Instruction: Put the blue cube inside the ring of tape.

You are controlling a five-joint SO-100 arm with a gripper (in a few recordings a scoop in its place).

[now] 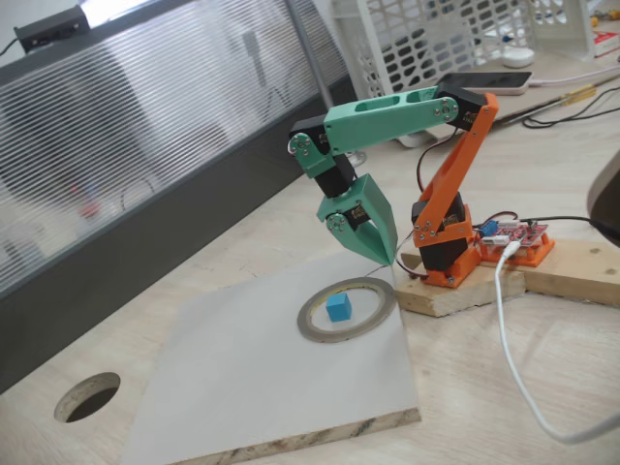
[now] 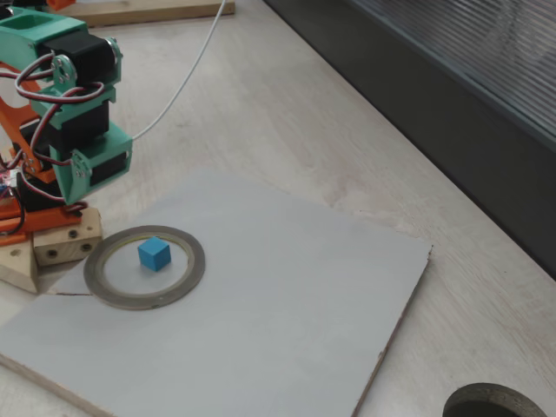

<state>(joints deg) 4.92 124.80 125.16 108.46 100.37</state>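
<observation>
Sitting inside the flat grey-brown ring of tape [image 1: 347,310], sky-blue cube [image 1: 337,307]; jaws closed, empty

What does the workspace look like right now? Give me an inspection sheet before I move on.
Surface: pale wooden table with a white board lying on it.
Job's things: blue cube sits inside the ring of tape, both flat on the board.
Clutter: nothing seen on the board.
Gripper: gripper raised above the ring's far edge, apart from the cube, holding nothing; looks shut.
Cables: white cable runs across the table from the arm's base; dark wires behind.
Surroundings: round hole in the table, ribbed panel, white basket.
</observation>
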